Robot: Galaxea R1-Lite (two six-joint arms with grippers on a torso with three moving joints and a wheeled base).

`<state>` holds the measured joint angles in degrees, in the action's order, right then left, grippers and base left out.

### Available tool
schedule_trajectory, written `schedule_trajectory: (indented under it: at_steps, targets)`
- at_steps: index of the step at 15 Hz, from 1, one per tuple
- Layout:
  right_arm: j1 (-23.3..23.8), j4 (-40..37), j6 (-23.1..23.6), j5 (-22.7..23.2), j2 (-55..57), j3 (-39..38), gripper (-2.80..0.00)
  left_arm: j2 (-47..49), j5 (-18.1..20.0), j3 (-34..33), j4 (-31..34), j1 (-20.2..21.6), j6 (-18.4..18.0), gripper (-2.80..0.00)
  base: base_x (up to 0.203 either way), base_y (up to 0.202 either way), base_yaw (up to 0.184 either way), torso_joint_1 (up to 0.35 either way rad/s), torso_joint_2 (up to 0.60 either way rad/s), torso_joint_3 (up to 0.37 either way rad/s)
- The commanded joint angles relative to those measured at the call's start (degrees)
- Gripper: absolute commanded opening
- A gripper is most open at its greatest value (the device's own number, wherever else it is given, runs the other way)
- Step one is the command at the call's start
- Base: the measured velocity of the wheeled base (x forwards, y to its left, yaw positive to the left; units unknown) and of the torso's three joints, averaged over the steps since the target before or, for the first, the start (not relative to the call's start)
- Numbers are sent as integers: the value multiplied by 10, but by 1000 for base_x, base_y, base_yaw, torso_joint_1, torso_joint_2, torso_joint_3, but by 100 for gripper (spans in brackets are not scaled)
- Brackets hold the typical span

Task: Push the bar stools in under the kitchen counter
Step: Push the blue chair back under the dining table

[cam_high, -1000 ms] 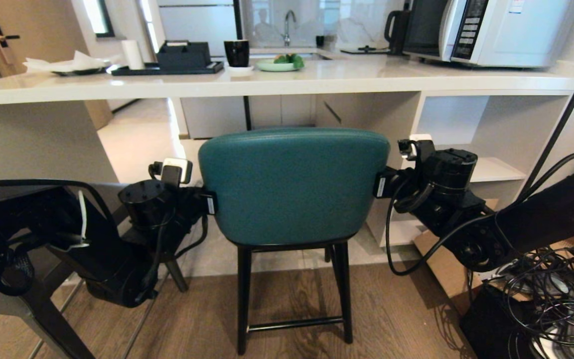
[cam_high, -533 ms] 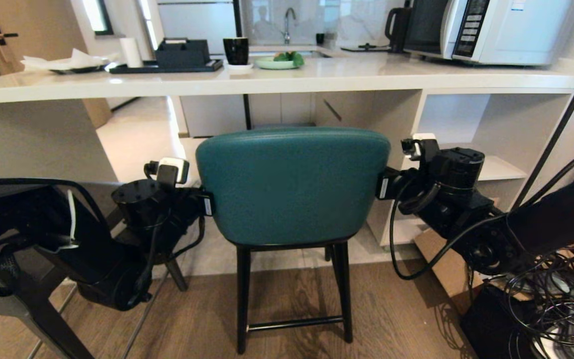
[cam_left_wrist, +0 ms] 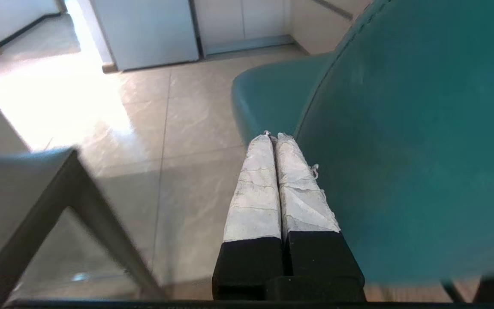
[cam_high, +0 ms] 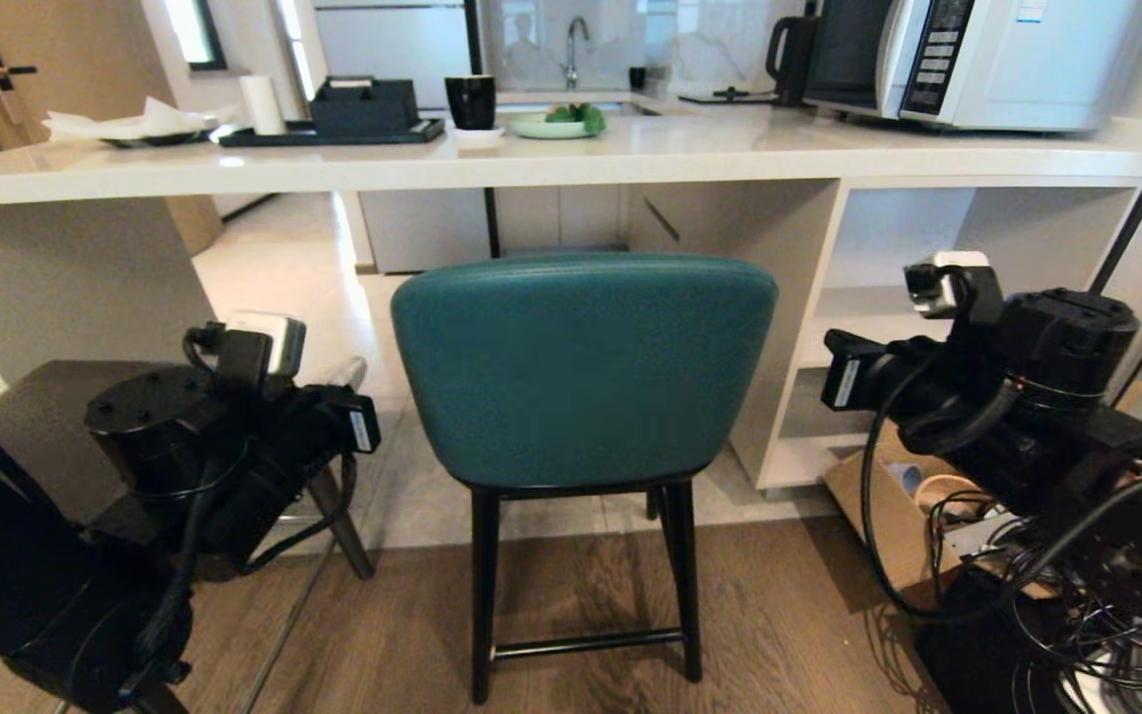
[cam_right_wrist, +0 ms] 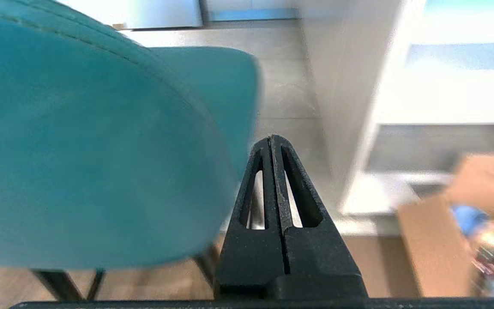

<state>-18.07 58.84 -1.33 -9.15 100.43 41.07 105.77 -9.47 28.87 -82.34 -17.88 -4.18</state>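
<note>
The teal bar stool (cam_high: 581, 367) stands in front of the white kitchen counter (cam_high: 630, 159), its curved back facing me and its seat partly under the counter's edge. My left gripper (cam_high: 365, 428) hovers off the back's left side, shut and holding nothing. In the left wrist view its white-wrapped fingertips (cam_left_wrist: 272, 136) lie along the teal back (cam_left_wrist: 401, 150). Off the back's right side is my right gripper (cam_high: 834, 382), also shut and holding nothing; it (cam_right_wrist: 271, 138) sits beside the teal back (cam_right_wrist: 92, 150). The grey stool's seat (cam_high: 26, 416) and a dark leg (cam_high: 343, 535) show at the left.
On the counter stand a microwave (cam_high: 968, 59), a kettle (cam_high: 789, 59), a black cup (cam_high: 472, 99), a green plate (cam_high: 551, 127) and a dark tray (cam_high: 333, 134). Open white shelves (cam_high: 928, 297) are on the right, with a cardboard box (cam_high: 878, 516) and cables (cam_high: 1077, 615) below.
Both grippers have drawn back from the sides of the teal stool's back, toward me and outward. The stool itself stays where it was.
</note>
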Motion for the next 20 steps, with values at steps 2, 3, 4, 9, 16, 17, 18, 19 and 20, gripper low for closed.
schedule_trajectory:
  at_steps: [2,3,4,9,16,17,18,19,20]
  targets:
    - [0,5,0,-26,-96,-79,-280,-89,-17,-81,-5,2,1,-280,0,0,0,0,0,0]
    - [0,5,-1,-31,-128,-110,-280,-117,-25,-112,-5,3,1,-280,0,0,0,0,0,0]
    - [0,4,-1,-34,-161,-134,-280,-143,-29,-135,-5,3,3,-280,0,0,0,0,0,0]
    - [1,-120,8,-52,-363,-192,-280,-288,-68,-228,9,1,9,-280,0,0,0,0,0,0]
    - [8,-199,8,-55,-410,-202,-280,-296,-72,-236,26,2,9,-280,39,0,1,-1,0,2]
    - [8,-199,8,-54,-408,-202,-280,-295,-72,-236,26,2,9,-280,192,0,-1,11,4,1]
    - [8,-199,8,-54,-408,-202,-280,-295,-72,-234,26,2,9,-280,196,0,3,11,1,4]
    - [8,-199,8,-54,-408,-202,-280,-295,-71,-233,26,2,10,-280,196,0,1,2,2,0]
    - [8,-200,7,-54,-408,-202,-280,-295,-71,-235,26,2,10,-280,189,0,3,2,-2,-1]
